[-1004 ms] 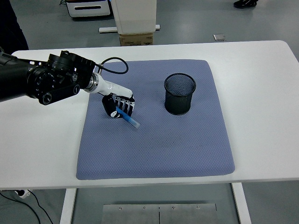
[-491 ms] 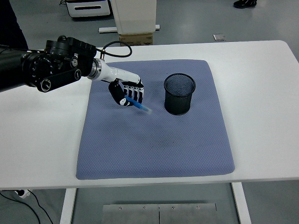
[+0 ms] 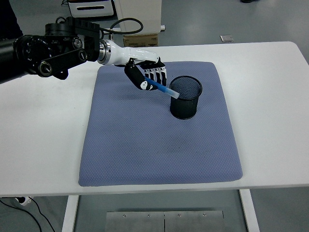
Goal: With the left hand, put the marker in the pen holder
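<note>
My left hand (image 3: 148, 76) is shut on a blue marker (image 3: 164, 89) and hovers above the back of the blue-grey mat (image 3: 159, 145). The marker slants down to the right, its pale tip over the left rim of the black mesh pen holder (image 3: 186, 97). The holder stands upright on the mat's right half. The left arm (image 3: 48, 48) reaches in from the upper left. The right arm is out of view.
The white table (image 3: 270, 96) lies under the mat. A cardboard box (image 3: 140, 39) and a white stand sit behind the far edge. A black cable (image 3: 128, 24) loops off the left wrist.
The left hand has risen and moved right and farther back with the marker, from low over the mat's left half to the holder's rim. The holder has not moved.
</note>
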Robot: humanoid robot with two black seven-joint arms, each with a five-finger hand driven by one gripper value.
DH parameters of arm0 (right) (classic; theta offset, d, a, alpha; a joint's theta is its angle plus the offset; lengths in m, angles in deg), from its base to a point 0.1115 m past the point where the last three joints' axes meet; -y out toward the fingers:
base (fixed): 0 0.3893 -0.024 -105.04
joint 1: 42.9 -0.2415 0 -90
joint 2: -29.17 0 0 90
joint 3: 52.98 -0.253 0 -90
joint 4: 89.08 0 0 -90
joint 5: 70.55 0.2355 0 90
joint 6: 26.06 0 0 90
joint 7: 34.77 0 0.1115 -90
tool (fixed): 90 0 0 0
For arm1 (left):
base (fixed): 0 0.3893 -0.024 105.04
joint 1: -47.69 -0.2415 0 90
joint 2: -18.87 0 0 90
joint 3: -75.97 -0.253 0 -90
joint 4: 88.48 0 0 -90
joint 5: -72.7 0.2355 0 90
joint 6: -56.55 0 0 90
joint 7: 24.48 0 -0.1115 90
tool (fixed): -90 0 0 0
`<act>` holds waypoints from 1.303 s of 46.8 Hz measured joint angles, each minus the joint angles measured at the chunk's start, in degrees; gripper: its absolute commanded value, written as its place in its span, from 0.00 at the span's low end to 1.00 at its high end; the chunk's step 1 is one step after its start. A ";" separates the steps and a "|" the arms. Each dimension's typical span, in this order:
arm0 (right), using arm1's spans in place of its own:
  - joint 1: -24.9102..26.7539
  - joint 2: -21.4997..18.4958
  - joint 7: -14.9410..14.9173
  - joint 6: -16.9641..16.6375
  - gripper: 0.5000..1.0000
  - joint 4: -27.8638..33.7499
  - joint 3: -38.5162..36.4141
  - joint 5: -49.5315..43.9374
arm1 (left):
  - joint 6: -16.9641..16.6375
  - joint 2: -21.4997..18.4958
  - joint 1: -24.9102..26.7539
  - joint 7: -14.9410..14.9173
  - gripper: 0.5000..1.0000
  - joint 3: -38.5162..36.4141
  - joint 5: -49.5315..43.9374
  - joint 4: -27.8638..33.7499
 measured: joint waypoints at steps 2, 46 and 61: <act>0.00 0.00 0.01 -0.01 1.00 -0.02 -0.02 0.00 | -0.02 0.09 -0.15 -0.02 0.00 0.97 -0.85 0.00; 0.00 0.00 -0.01 -0.03 1.00 -0.02 -0.04 0.00 | -0.90 1.16 -5.51 1.95 0.00 7.95 -15.08 -0.51; 0.00 0.00 -0.01 -0.01 1.00 -0.02 0.00 0.00 | -0.98 2.16 -8.47 2.01 0.00 9.60 -19.71 -0.40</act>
